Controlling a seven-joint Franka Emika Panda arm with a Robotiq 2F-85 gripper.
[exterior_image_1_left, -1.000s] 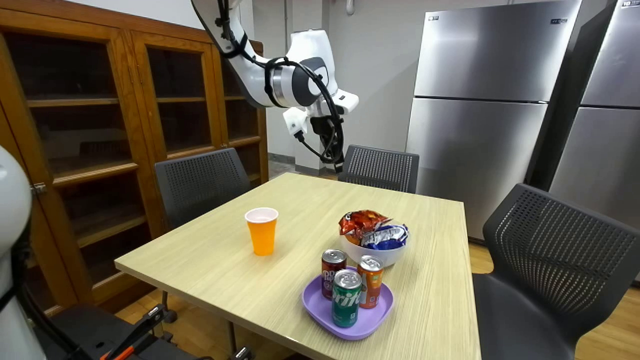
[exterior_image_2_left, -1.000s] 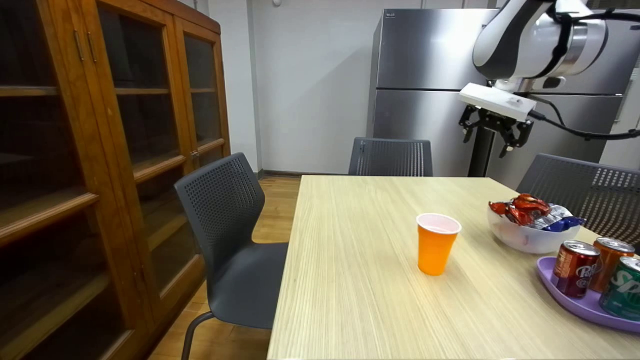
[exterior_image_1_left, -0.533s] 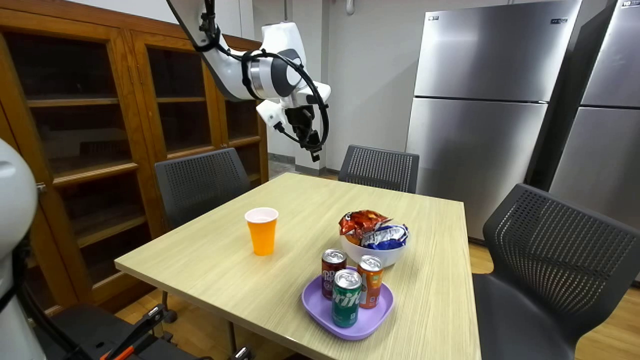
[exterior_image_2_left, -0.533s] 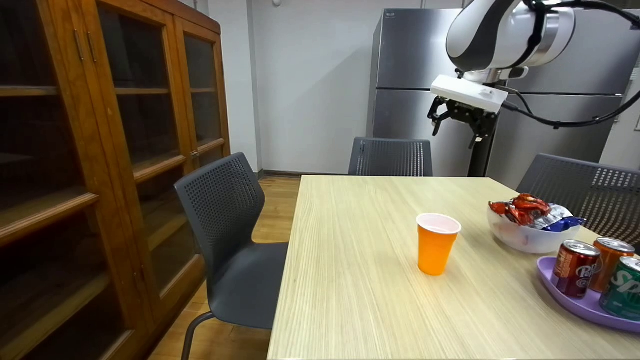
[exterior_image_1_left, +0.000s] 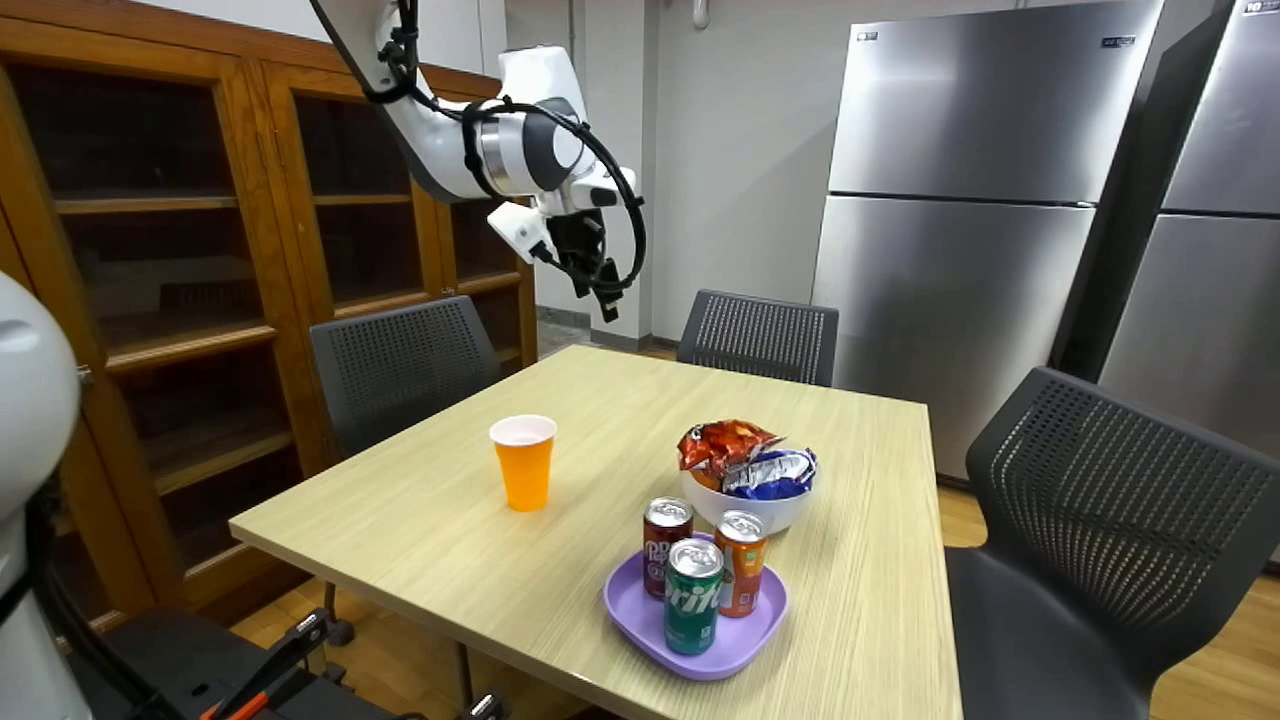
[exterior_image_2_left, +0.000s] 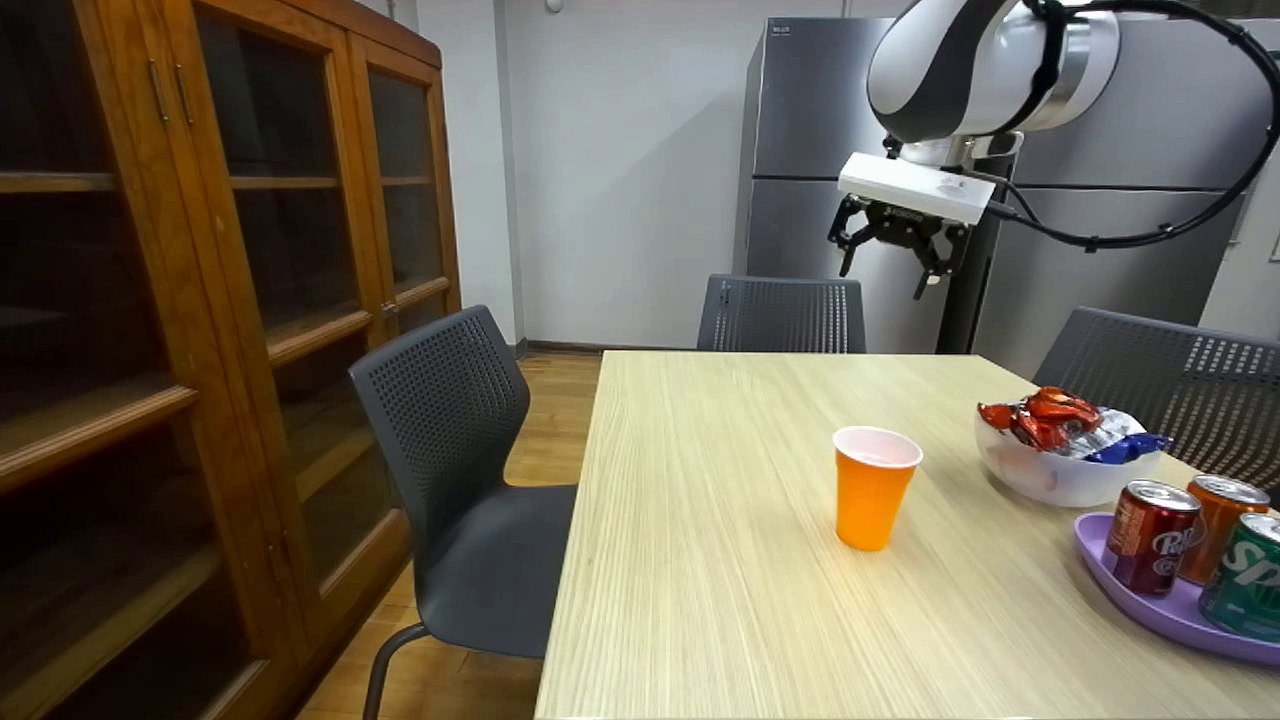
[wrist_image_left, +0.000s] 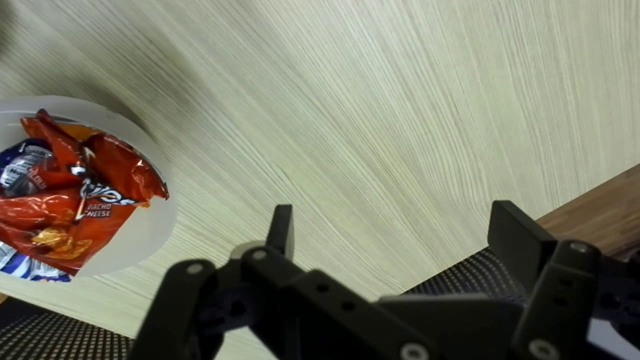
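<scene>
My gripper (wrist_image_left: 390, 212) is open, with nothing between its black fingers. In both exterior views it hangs high above the far part of the table, touching nothing. A white bowl (wrist_image_left: 150, 230) lies to its left in the wrist view, holding a red chip bag (wrist_image_left: 107, 175) and blue-and-silver packets (exterior_image_1_left: 775, 488). An orange cup (exterior_image_2_left: 868, 505) with a white inside stands upright on the table. Beside the bowl, a purple tray (exterior_image_1_left: 738, 652) carries a green can (exterior_image_1_left: 692, 615), a dark red can (exterior_image_1_left: 657, 550) and an orange can (exterior_image_1_left: 742, 580), all upright.
The light wooden table (exterior_image_2_left: 680, 540) has dark chairs around it, including a far chair (exterior_image_1_left: 757, 335), a left chair (exterior_image_2_left: 450, 430) and a right chair (exterior_image_1_left: 1110, 520). A glass-door wooden cabinet (exterior_image_1_left: 285, 200) runs along one side. Steel refrigerators (exterior_image_1_left: 960, 260) stand behind.
The arm and its gripper have shifted left in both exterior views and risen slightly. The jaws have stayed open. Cup, bowl, tray and cans have not moved.
</scene>
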